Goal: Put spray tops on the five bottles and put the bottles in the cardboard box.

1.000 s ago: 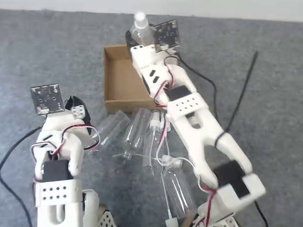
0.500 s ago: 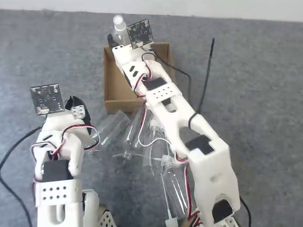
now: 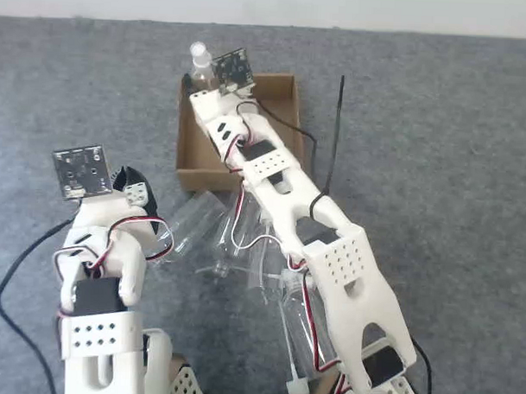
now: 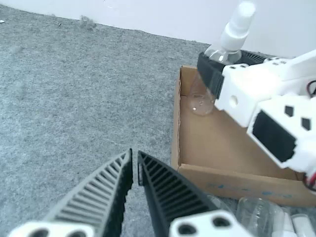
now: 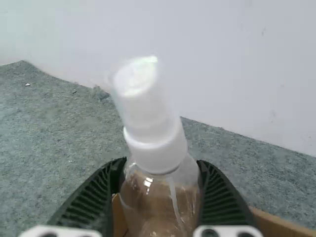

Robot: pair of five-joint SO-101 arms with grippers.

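Observation:
My right gripper [image 3: 200, 79] is shut on a clear bottle [image 3: 199, 62] with a white spray top, holding it tilted over the far left corner of the cardboard box [image 3: 215, 139]. In the right wrist view the bottle [image 5: 154, 148] stands between the two black fingers [image 5: 98, 192]. The left wrist view shows that bottle [image 4: 223, 49] with its base low inside the box [image 4: 217, 148]. My left gripper [image 4: 135, 156] hangs shut and holds nothing, over the grey mat left of the box; the high view has it [image 3: 134, 187] at the near left.
Several clear bottles [image 3: 199, 219] lie on the mat just in front of the box, partly under the right arm. Another bottle [image 3: 308, 330] lies nearer the arm bases, with loose spray tops [image 3: 219, 269] around. A black cable [image 3: 334, 135] runs right of the box.
The right arm swung left with the bottle, from the middle of the box's far side to its far left corner. The left arm has not moved.

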